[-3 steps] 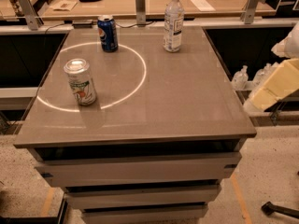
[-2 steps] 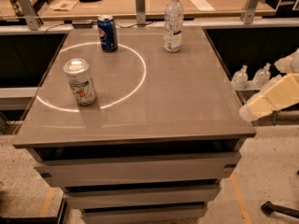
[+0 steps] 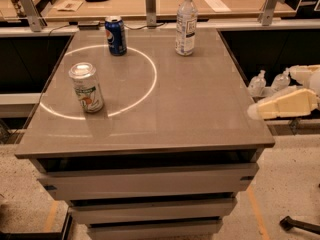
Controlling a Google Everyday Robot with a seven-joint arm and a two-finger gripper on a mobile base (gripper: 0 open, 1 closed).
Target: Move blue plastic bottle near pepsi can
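The blue plastic bottle (image 3: 186, 24) stands upright at the far middle-right of the grey table (image 3: 195, 109); it is clear, with a white cap and a pale label. The pepsi can (image 3: 115, 35) stands upright at the far left-middle, well to the left of the bottle. My gripper (image 3: 260, 111) is a cream-coloured wedge beyond the table's right edge, level with the table's near half and pointing left. It is far from the bottle and holds nothing.
A white-silver can (image 3: 86, 87) with green and red print stands at the near left, on a bright ring of light. Two small bottles (image 3: 257, 82) stand beyond the right edge, just behind my gripper. A wooden counter (image 3: 150, 1) with metal posts runs behind the table.
My gripper has dropped a little and moved left toward the table's right edge. The bottle and both cans have not moved.
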